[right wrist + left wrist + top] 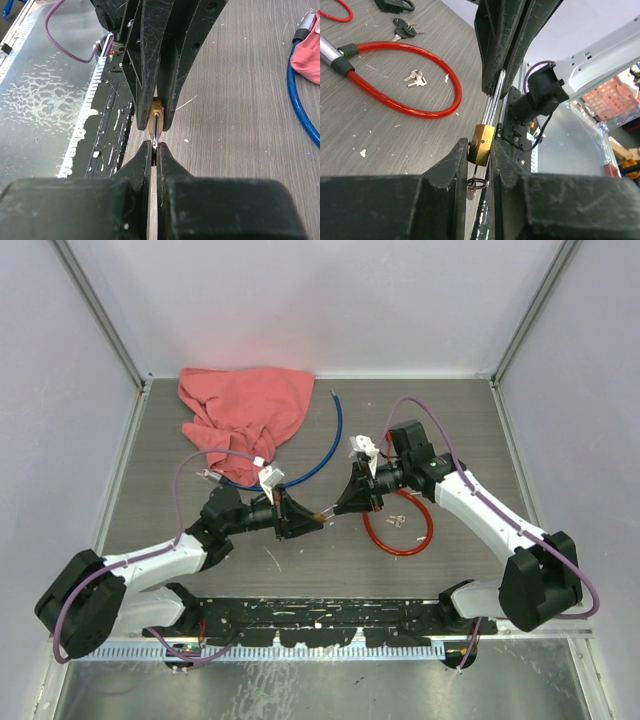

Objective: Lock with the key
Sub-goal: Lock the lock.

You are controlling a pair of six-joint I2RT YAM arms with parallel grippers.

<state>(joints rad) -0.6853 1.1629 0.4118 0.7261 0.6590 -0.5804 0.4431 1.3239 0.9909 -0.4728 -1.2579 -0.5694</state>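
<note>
1. Padlock (482,145): a small brass block with rounded corners, pinched at its flat sides between the left gripper's (480,150) scuffed black fingers, which are clamped on it above the table (450,420).
2. Its shackle (492,100), thin bright steel rods, runs straight out from the left fingertips into the right gripper (154,147). That gripper's jaws are pressed together on the steel, tip to tip with the left hand.
3. A thin wire ring (476,184) with a small metal tab hangs under the padlock body, between the left fingers. Whether a key sits in the keyhole cannot be told.
4. Just beyond the right hand's knuckles lies a red cable lock (420,60), a glossy plastic-sheathed loop with a steel end piece. A pair of small silver keys (415,78) lies inside the loop.
5. A second bunch, dark-headed keys (402,27), lies farther off on the same side.
6. A blue cable (330,440) curves over the table past the backs of both hands, and a crumpled pink cloth (245,405) lies beyond the left wrist.
7. Nothing lies directly beneath the joined fingertips, only grey wood-grain tabletop with white flecks.
8. Toward the arm bases a scratched metal sheet (45,100) borders the table. The pale enclosure walls stand well apart from both hands.
</note>
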